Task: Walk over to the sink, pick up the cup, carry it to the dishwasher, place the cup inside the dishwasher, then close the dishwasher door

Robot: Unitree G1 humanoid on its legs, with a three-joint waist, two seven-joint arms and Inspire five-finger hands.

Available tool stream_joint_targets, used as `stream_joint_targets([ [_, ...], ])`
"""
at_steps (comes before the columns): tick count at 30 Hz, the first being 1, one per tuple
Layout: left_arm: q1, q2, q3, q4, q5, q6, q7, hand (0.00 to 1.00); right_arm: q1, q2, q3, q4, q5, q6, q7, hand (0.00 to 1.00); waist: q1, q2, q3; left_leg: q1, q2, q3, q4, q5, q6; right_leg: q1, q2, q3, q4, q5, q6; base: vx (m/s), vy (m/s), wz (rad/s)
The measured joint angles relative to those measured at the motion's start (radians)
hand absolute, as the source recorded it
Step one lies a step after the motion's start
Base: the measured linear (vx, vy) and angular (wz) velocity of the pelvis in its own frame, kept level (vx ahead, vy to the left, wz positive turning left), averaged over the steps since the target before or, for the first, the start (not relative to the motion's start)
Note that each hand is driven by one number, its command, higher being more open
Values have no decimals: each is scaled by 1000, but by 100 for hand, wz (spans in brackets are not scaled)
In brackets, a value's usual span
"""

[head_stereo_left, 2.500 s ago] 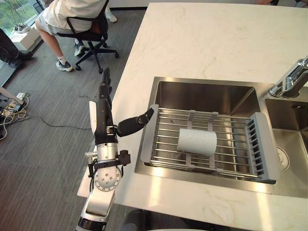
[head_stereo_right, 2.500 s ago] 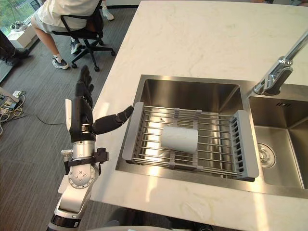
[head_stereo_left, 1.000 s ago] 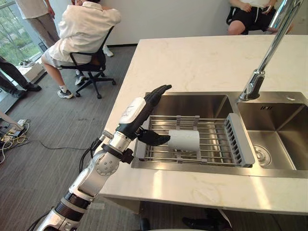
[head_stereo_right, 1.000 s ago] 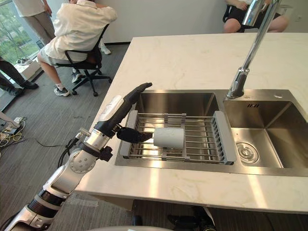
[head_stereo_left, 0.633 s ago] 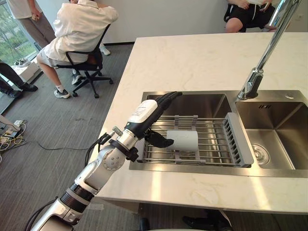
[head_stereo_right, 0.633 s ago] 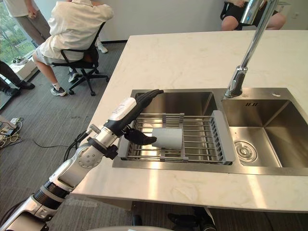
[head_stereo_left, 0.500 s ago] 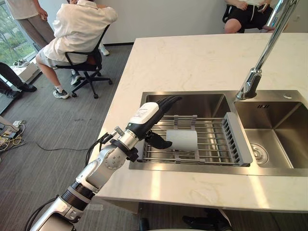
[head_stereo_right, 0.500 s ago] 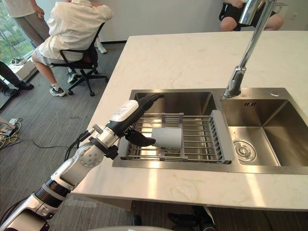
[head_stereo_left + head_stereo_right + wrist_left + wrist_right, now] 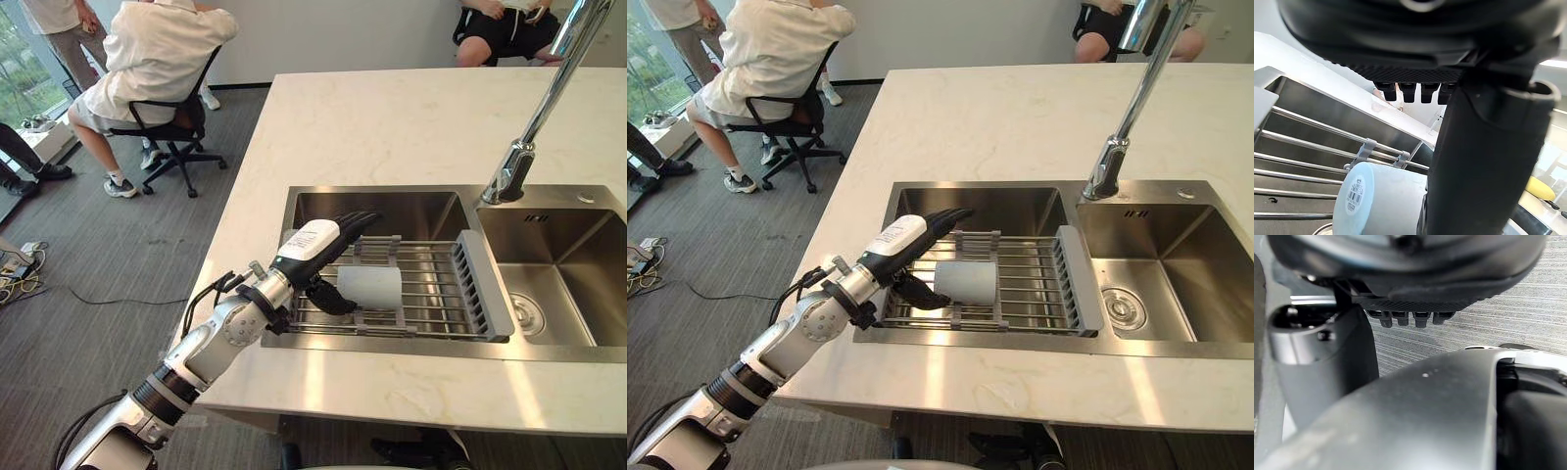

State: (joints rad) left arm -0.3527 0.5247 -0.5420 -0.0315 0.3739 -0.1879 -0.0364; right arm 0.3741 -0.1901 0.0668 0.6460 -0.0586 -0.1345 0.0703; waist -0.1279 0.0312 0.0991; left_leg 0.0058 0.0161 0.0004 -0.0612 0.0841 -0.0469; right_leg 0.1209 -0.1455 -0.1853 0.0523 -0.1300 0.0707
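Observation:
A pale cup [image 9: 370,287] lies on its side on a wire rack [image 9: 436,294] across the left sink basin, its base toward my left hand [image 9: 315,242]. That hand reaches in over the rack's left end, open, with straight fingers stretched above the cup. Its thumb [image 9: 330,297] sits low beside the cup's near end, close to or just touching it. In the left wrist view the cup [image 9: 1376,198] shows right past the thumb [image 9: 1484,161], with nothing gripped. My right hand [image 9: 1400,264] hangs open over grey carpet.
A tall chrome faucet [image 9: 534,122] stands between the left basin and the right basin [image 9: 573,279]. A marble counter [image 9: 392,117] surrounds the sink. A person sits on an office chair [image 9: 162,137] at the back left; another sits beyond the counter. A yellow object [image 9: 1540,188] lies past the sink.
My left hand has come down and forward over the rack, from beside its left end to right over the cup, with the thumb nearing the cup. The cup has not moved.

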Motion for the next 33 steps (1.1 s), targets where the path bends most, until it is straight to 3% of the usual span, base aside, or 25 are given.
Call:
stream_joint_targets([
  [15,2,-45,-33,80,0,43,-17,100,-19,5,0,19,0,17,-4,100,-13,-7,5,4,0,-27,-10,10,-4,34,3,-35,-37,15,1,-25,-16,6],
  [33,1,-161,-32,140,76,94,-12,100,-56,10,-21,53,0,37,-7,100,-26,-3,38,14,-12,-31,-23,10,-5,60,-6,-50,-70,24,10,-1,-4,1],
])
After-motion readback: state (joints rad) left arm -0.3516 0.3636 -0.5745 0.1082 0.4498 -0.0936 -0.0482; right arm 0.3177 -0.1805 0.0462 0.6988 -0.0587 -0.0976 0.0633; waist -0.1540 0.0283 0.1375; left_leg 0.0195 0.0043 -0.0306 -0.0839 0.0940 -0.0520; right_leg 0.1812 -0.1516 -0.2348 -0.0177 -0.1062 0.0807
